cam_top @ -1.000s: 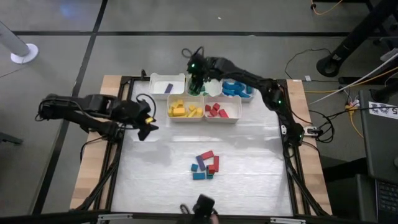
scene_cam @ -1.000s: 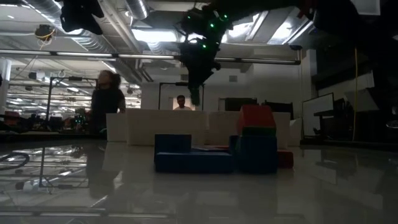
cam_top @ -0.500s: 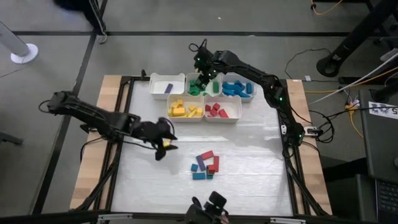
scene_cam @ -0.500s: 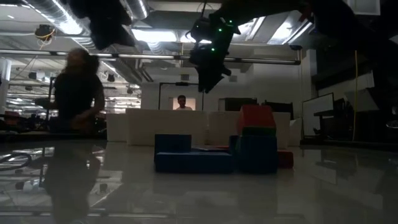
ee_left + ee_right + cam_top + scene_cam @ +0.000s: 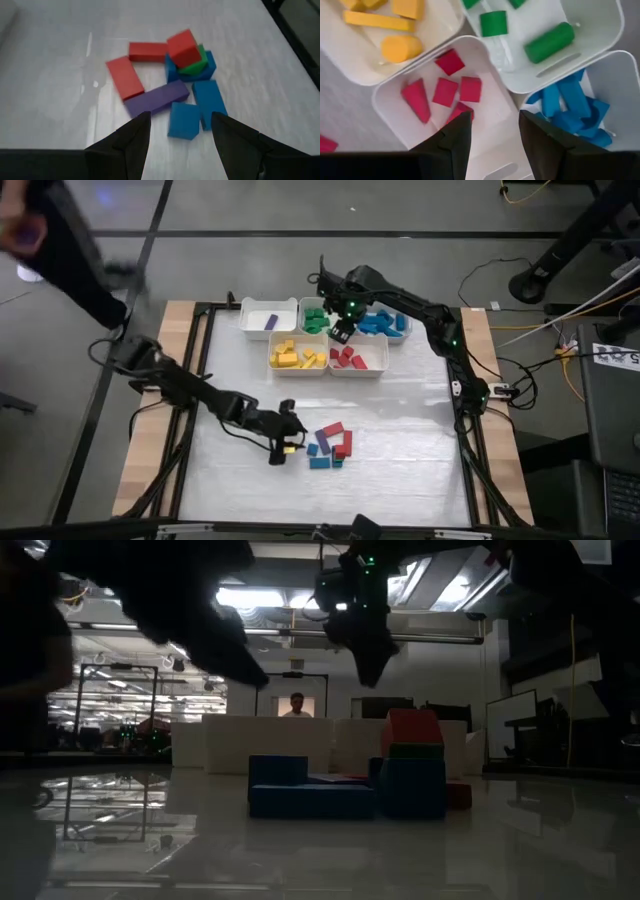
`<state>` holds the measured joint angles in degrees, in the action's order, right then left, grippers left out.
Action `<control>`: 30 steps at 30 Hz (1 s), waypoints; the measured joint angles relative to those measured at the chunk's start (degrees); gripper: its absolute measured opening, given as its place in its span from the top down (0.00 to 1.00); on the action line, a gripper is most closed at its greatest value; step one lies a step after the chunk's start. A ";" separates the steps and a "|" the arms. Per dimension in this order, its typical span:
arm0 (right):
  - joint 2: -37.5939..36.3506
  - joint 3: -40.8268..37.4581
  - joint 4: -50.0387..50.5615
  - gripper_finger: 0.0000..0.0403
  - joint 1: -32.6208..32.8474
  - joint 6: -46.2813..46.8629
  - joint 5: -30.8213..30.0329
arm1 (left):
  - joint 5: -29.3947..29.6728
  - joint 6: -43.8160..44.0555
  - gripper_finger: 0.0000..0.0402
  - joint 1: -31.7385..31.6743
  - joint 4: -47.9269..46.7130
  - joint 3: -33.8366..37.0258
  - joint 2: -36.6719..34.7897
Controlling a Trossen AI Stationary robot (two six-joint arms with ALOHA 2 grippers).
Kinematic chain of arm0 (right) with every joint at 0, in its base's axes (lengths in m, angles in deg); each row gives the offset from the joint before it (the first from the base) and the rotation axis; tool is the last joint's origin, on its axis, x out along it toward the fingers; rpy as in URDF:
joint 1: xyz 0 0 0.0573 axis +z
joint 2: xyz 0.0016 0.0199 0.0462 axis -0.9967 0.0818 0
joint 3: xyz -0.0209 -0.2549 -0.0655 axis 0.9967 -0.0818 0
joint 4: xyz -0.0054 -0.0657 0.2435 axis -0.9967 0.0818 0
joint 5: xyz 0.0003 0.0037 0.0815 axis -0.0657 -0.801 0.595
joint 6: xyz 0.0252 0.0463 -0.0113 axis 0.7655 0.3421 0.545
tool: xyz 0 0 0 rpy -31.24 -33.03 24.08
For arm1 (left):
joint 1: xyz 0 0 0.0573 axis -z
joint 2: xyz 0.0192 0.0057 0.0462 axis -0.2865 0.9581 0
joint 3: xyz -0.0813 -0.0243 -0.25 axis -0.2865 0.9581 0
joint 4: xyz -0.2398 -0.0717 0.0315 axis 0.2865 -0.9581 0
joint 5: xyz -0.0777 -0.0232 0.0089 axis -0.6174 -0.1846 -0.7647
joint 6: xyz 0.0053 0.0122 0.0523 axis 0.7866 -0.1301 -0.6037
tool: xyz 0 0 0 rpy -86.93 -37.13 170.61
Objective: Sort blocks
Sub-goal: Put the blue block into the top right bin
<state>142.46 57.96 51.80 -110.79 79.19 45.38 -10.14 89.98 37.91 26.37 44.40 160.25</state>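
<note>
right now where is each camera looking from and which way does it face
High view: overhead, straight down on the table; both arms show, left gripper by the loose blocks, right gripper over the bins.
Low view: table height, level across to the loose blocks; arms hang from above.
Left wrist view: past its own open fingers at the loose blocks.
Right wrist view: past its own fingers, down into the bins.
Shared: high, low and left wrist views all show the loose blocks.

You have five white rectangular plastic bins (image 5: 256, 311) grouped at the far side of the pale table top (image 5: 400, 460), and a person (image 5: 60, 250) beside its left corner.
</note>
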 joint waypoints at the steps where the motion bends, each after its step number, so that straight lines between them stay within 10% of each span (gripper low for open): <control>1: -0.12 0.00 0.00 0.59 0.31 0.00 -0.08 | -0.22 -0.04 0.51 0.16 1.33 0.00 1.38; 22: -0.36 0.02 0.35 0.59 4.96 4.72 1.62 | -3.82 -2.16 0.52 -0.23 13.15 -0.02 15.90; 30: -5.19 0.00 0.33 0.59 9.65 7.99 1.78 | -3.82 -3.40 0.71 -1.82 13.25 -0.07 15.85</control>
<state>137.27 57.96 52.12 -101.14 87.17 47.16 -13.96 86.58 36.09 39.61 44.34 176.10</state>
